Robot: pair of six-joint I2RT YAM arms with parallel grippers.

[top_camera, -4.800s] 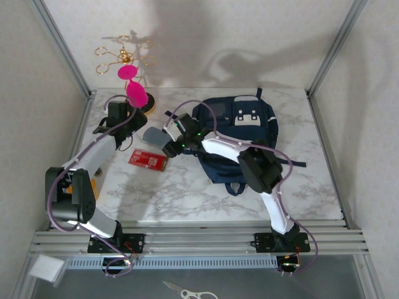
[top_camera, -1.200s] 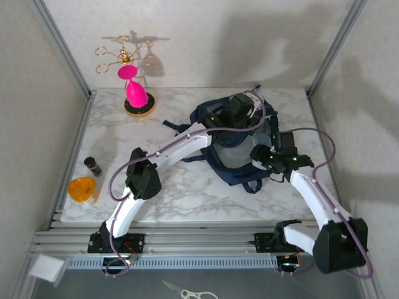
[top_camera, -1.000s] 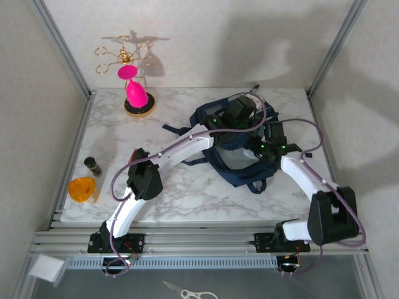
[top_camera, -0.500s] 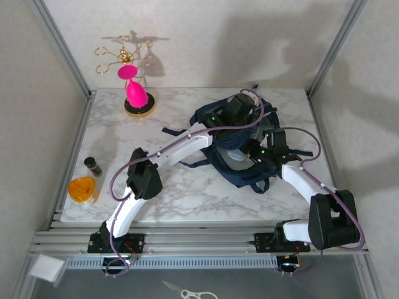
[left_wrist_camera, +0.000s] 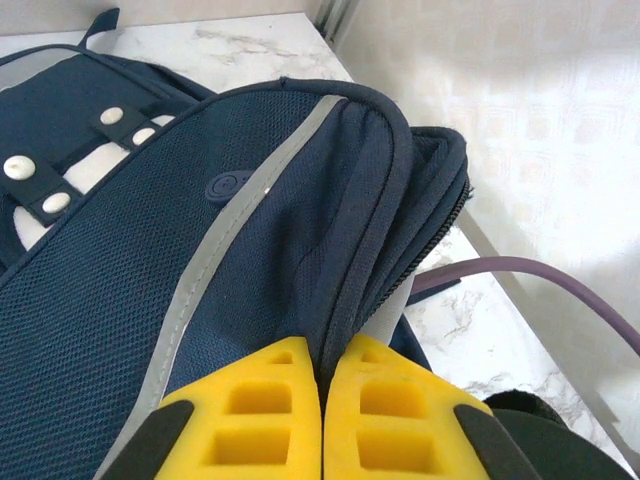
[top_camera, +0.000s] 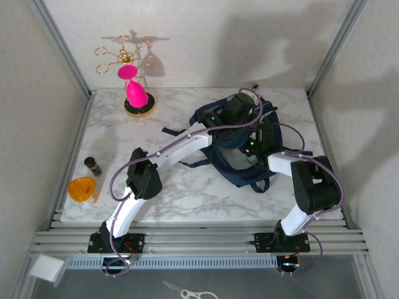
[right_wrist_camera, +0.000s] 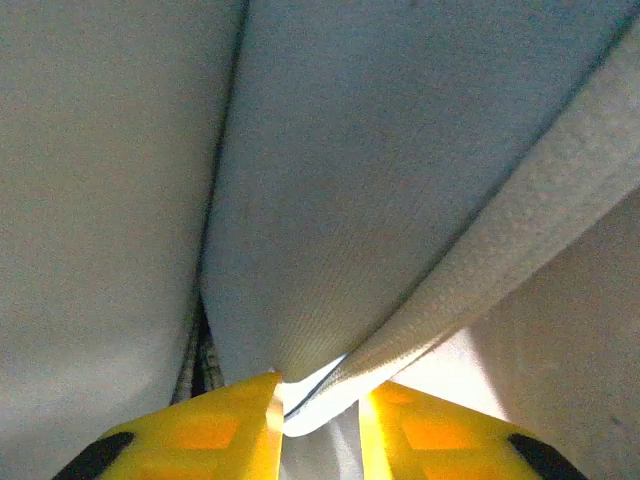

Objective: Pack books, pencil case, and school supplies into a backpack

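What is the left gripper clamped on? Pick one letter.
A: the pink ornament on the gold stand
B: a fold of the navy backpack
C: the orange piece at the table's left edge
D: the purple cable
B: in the left wrist view, the left gripper has its yellow jaws pressed together on a ridge of the backpack, pinching the navy fabric.

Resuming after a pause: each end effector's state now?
Left end effector: closed, pinching the backpack.
Right end effector: narrowly apart around a grey fabric edge; grip cannot be told.
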